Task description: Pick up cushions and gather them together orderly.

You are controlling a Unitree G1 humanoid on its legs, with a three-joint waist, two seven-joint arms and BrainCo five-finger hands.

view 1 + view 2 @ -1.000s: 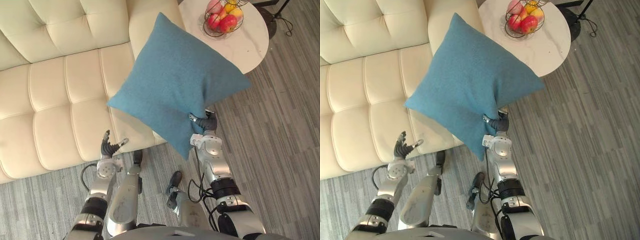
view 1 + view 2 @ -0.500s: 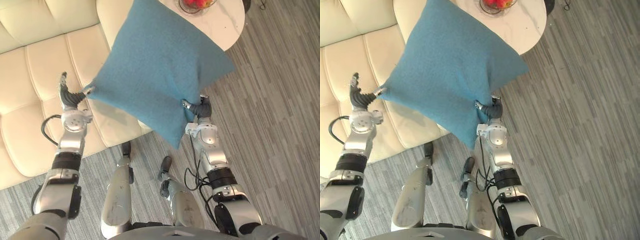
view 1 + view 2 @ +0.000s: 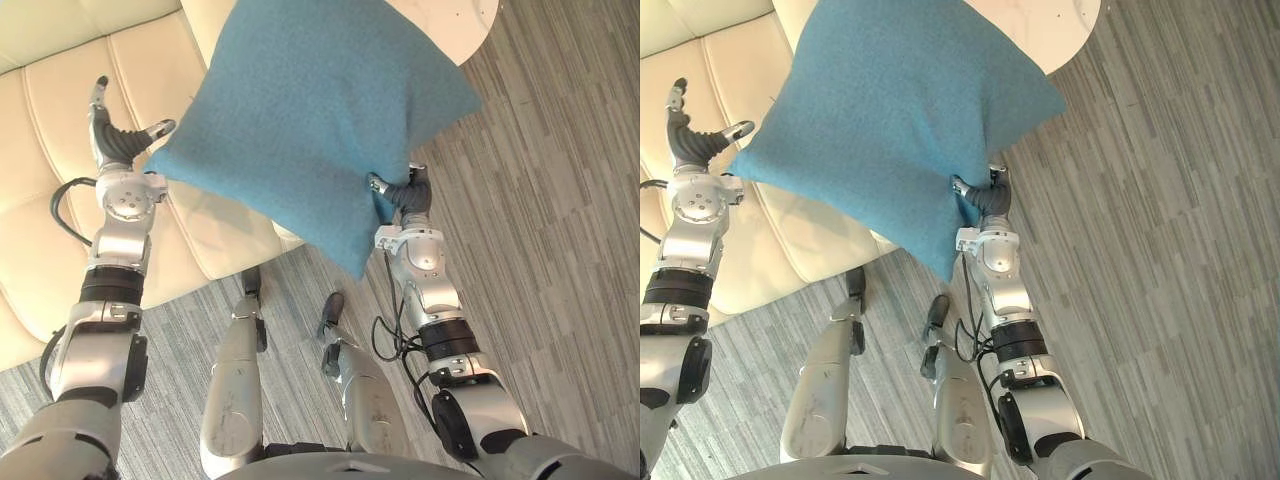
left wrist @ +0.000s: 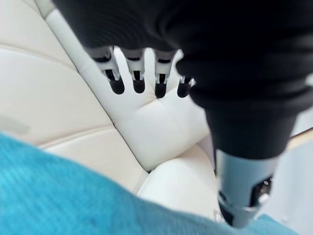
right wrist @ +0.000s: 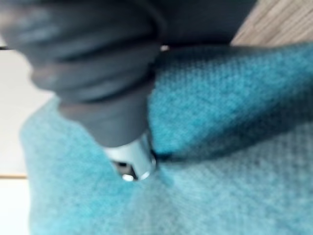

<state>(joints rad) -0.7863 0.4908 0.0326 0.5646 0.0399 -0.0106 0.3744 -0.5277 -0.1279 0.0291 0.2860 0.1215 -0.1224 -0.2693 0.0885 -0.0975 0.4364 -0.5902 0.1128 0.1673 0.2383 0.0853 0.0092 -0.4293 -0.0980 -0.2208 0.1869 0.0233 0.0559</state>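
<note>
One blue cushion (image 3: 310, 120) is all you've got going right now, and it's up in the air over the front edge of the cream sofa (image 3: 45, 130). Your right hand (image 3: 405, 195) has it pinched by the lower edge, so it hangs tilted like a diamond. Your left hand (image 3: 118, 145) is spread just beside the far corner, gripping nothing. I'd guess it's set to catch that corner and steady it.

No text, label, number or sign can be read anywhere. The blue cushion (image 3: 320, 120), the cream sofa (image 3: 50, 130) and the white table (image 3: 460, 25) are seen as plain, unmarked surfaces.
</note>
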